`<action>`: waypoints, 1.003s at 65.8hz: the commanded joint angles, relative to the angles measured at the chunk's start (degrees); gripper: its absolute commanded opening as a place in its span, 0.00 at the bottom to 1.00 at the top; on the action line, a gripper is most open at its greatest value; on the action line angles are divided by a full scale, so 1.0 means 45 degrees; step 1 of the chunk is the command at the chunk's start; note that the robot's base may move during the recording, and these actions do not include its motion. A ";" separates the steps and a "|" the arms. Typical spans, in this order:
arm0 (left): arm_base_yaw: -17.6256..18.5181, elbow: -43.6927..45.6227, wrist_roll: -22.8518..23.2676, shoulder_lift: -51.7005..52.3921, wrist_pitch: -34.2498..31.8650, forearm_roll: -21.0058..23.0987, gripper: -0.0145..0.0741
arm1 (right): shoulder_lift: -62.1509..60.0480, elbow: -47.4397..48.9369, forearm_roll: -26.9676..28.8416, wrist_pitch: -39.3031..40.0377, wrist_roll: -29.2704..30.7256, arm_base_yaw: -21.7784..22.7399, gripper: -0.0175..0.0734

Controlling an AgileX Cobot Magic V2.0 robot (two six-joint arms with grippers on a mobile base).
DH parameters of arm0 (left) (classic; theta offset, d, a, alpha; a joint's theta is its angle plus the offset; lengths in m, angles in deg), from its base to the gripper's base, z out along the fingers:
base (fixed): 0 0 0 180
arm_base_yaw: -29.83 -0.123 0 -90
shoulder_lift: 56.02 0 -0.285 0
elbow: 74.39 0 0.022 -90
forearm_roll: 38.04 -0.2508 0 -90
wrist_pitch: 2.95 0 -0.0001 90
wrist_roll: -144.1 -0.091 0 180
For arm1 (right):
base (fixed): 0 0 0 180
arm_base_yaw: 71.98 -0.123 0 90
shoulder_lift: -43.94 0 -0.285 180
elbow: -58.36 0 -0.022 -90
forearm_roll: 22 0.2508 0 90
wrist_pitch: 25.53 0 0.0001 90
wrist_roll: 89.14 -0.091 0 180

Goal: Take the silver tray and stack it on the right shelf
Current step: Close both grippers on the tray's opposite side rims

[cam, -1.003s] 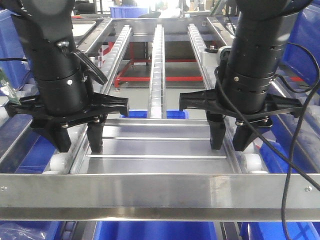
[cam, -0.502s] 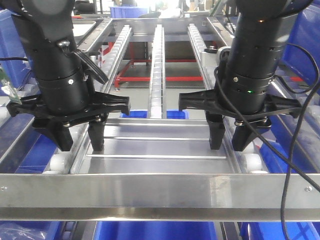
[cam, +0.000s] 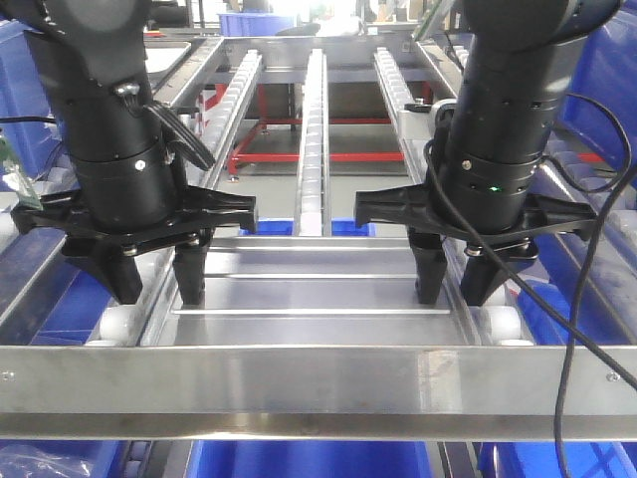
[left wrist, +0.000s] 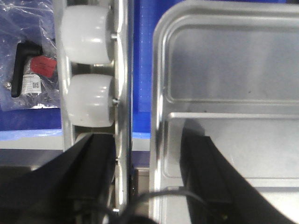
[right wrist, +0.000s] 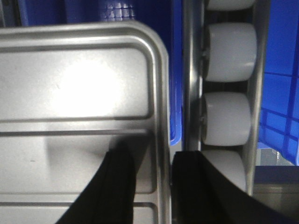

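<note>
**Silver tray (cam: 318, 291) lying in the rack, rims not yet gripped**

The tray is seen lying level at the near end of the rack, just behind the flat front crossbar (cam: 199, 370) and between the left and right roller rails. Its two long ribs run from left to right across its floor. A strip of blue is visible between each side rim and the neighbouring white rollers (left wrist: 87, 100), so the rims are not carried by those rollers. What bears the tray from below is hidden, and whether another tray lies under it cannot be told.

The left gripper (cam: 157, 281) is set astride the tray's left rim. One finger is placed inside the tray and the other outside by the rail, and clear gaps are shown on both sides of the rim in the left wrist view. It is judged to be parted and to hold nothing.

The right gripper (cam: 456, 283) is set astride the right rim in the same way. In the right wrist view its outer finger is seen just beside the rim, while a strip of tray floor is shown between the rim and the inner finger. No clamp is made there either.

The carrying and setting down are therefore judged to be still to come, with the tray in the rack and both pincers loose. What appears to be next is for both pincers to be closed on the rims, so that the tray can be lifted and carried to the right shelf.
</note>
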State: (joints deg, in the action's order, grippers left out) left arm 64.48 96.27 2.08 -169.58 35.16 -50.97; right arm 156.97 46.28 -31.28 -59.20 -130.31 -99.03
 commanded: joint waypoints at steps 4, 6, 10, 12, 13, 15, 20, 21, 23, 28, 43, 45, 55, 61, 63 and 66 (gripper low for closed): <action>0.0038 0.0313 0.0015 0.0503 -0.0163 -0.0149 0.44 | -0.0546 0.0374 -0.0137 0.0443 0.0104 0.0056 0.57; 0.0038 0.0313 0.0015 0.0503 -0.0163 -0.0149 0.44 | -0.0546 0.0374 -0.0137 0.0443 0.0104 0.0056 0.57; 0.0038 0.0313 0.0015 0.0503 -0.0163 -0.0149 0.44 | -0.0546 0.0374 -0.0137 0.0458 0.0104 0.0056 0.57; 0.0038 0.0313 0.0015 0.0503 -0.0163 -0.0124 0.44 | -0.0546 0.0374 -0.0137 0.0459 0.0104 0.0056 0.57; 0.0038 0.0313 0.0015 0.0503 -0.0163 -0.0124 0.44 | -0.0546 0.0374 -0.0137 0.0459 0.0104 0.0056 0.56; 0.0038 0.0313 0.0015 0.0503 -0.0163 -0.0124 0.44 | -0.0546 0.0374 -0.0137 0.0468 0.0104 0.0056 0.54; 0.0038 0.0313 0.0015 0.0503 -0.0163 -0.0124 0.41 | -0.0546 0.0374 -0.0137 0.0468 0.0104 0.0056 0.46; 0.0038 0.0313 0.0015 0.0503 -0.0163 -0.0124 0.40 | -0.0546 0.0374 -0.0137 0.0468 0.0104 0.0056 0.44; 0.0038 0.0313 0.0015 0.0503 -0.0163 -0.0124 0.38 | -0.0546 0.0374 -0.0137 0.0468 0.0104 0.0056 0.41; 0.0038 0.0313 0.0015 0.0503 -0.0163 -0.0124 0.25 | -0.0546 0.0374 -0.0137 0.0468 0.0104 0.0056 0.33; 0.0038 0.0313 0.0015 0.0503 -0.0163 -0.0124 0.06 | -0.0546 0.0374 -0.0137 0.0473 0.0104 0.0056 0.27; 0.0038 0.0313 0.0015 0.0503 -0.0163 -0.0124 0.06 | -0.0546 0.0374 -0.0137 0.0473 0.0104 0.0056 0.27; 0.0038 0.0313 0.0015 0.0503 -0.0197 -0.0124 0.06 | -0.0546 0.0374 -0.0168 0.0473 0.0104 0.0056 0.27; 0.0038 0.0313 0.0015 0.0503 -0.0197 -0.0124 0.06 | -0.0546 0.0374 -0.0196 0.0456 0.0104 0.0056 0.27; 0.0038 0.0313 0.0015 0.0503 -0.0197 -0.0124 0.06 | -0.0546 0.0374 -0.0199 0.0447 0.0104 0.0056 0.27; 0.0038 0.0313 0.0015 0.0503 -0.0197 -0.0124 0.06 | -0.0546 0.0374 -0.0212 0.0448 0.0104 0.0056 0.27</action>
State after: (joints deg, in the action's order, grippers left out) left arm 64.45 96.45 2.08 -169.62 35.21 -51.06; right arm 156.97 46.45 -31.28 -59.02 -130.19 -98.93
